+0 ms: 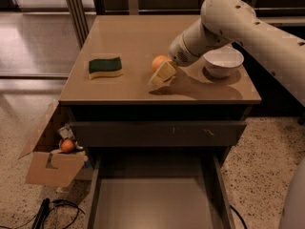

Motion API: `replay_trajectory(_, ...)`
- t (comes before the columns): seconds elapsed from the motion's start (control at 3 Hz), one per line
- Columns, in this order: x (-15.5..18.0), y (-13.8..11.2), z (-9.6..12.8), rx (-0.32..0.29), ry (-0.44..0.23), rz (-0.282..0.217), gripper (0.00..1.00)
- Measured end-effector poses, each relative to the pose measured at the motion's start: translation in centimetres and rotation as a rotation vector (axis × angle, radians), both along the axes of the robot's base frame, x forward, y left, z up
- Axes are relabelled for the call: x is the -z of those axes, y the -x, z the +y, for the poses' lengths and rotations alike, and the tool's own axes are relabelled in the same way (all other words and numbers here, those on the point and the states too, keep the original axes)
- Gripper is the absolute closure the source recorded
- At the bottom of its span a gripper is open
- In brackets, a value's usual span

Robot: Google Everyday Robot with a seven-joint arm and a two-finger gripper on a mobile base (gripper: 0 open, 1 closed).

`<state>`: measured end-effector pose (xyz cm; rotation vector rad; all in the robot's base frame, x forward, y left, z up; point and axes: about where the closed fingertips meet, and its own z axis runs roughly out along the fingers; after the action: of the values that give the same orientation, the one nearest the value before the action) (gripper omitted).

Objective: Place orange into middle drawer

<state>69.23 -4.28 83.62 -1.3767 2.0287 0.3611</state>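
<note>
The orange [158, 61] rests on the brown cabinet top, right of centre. My gripper [162, 74] hangs from the white arm that reaches in from the right. It sits low over the top, right against the orange's front right side, and hides part of it. I cannot tell whether it holds the orange. The middle drawer [152, 202] is pulled out at the bottom of the view, below the cabinet front. Its smooth grey-brown floor is bare.
A green and yellow sponge [105, 67] lies on the left of the top. A white bowl [222, 61] stands to the right, behind my arm. A drawer with a dark scratched front [157, 133] lies above the open one. On the floor at left is a cardboard box [50, 166] holding a small reddish fruit [67, 146].
</note>
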Motion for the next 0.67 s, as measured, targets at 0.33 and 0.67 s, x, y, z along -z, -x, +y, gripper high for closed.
replay_trajectory(0.33, 0.0, 0.0, 0.0, 0.0, 0.0, 0.0, 0.44)
replay_trajectory(0.67, 0.0, 0.0, 0.0, 0.0, 0.0, 0.0, 0.67)
